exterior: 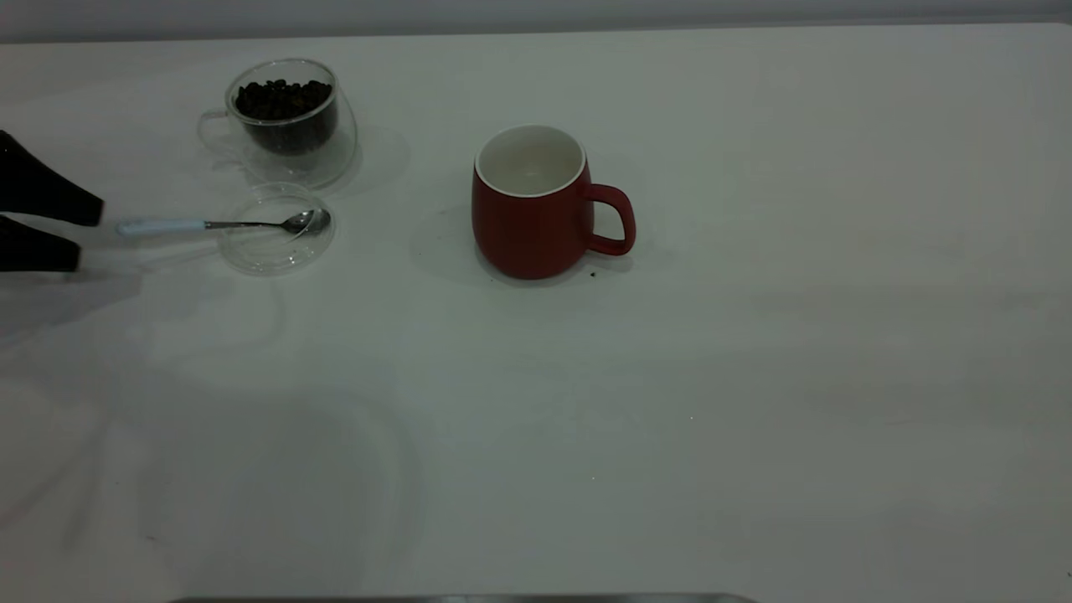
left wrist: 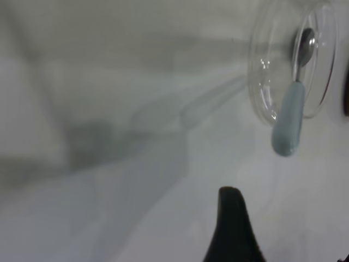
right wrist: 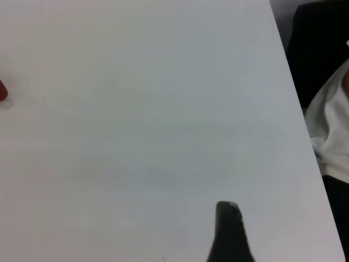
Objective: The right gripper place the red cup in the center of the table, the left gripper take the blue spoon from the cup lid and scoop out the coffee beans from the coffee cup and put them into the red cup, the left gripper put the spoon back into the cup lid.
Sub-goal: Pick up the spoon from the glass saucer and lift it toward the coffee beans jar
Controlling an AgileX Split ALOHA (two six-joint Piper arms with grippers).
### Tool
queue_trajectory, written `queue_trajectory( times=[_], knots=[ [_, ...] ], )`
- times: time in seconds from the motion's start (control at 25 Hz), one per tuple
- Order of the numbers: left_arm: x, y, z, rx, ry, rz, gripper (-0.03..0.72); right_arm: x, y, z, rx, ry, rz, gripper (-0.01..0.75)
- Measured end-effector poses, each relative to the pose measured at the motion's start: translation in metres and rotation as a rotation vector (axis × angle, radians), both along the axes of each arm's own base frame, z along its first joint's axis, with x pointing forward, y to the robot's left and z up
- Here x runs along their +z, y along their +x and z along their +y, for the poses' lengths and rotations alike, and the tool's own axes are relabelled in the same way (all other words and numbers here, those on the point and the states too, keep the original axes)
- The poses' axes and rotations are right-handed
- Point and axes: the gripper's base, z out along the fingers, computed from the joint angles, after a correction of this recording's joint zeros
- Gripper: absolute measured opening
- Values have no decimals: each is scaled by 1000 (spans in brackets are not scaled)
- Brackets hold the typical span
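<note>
The red cup (exterior: 536, 209) stands upright near the middle of the surface (exterior: 754, 377), its white inside bare and its loop handle pointing toward the exterior view's right. A few dark specks lie on the surface just beside its base.

Well apart from it, toward the left, the cup lid (exterior: 276, 229) lies flat. The blue spoon (exterior: 226, 224) rests across it: the metal bowl sits inside the lid near its right rim, and the pale blue handle reaches out over the left rim. In the left wrist view the same spoon (left wrist: 292, 109) shows its handle end overhanging the rim of the lid (left wrist: 262, 82).

Just behind the lid stands the coffee cup (exterior: 289, 121), its clear handle turned to the left. The coffee beans (exterior: 282, 100) fill its inner wall nearly to the top.

The left gripper (exterior: 79, 232) enters at the exterior view's left edge, low and near the spoon handle's end but apart from it. Its jaws stand open, with 2 black fingers (exterior: 50, 197) separated by a clear gap and holding nothing.

The right gripper lies outside the exterior view. In the right wrist view only 1 dark fingertip (right wrist: 229, 229) shows above the bare surface, so the state of its jaws cannot be told. A sliver of the red cup (right wrist: 2, 90) appears at that picture's edge.
</note>
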Motion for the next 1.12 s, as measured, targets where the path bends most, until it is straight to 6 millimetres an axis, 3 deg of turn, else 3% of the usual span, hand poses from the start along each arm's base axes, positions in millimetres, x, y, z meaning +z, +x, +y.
queue_trajectory(
  times=[0.6,0.84,1.12],
  knots=[
    [-25,8,-21,40,-105,-11,587,0,0,0,0,0,0,573],
    [-24,9,-23,37,-130,-42,581,0,0,0,0,0,0,573],
    [-23,10,-23,46,-138,-55,488,0,0,0,0,0,0,573]
  ],
)
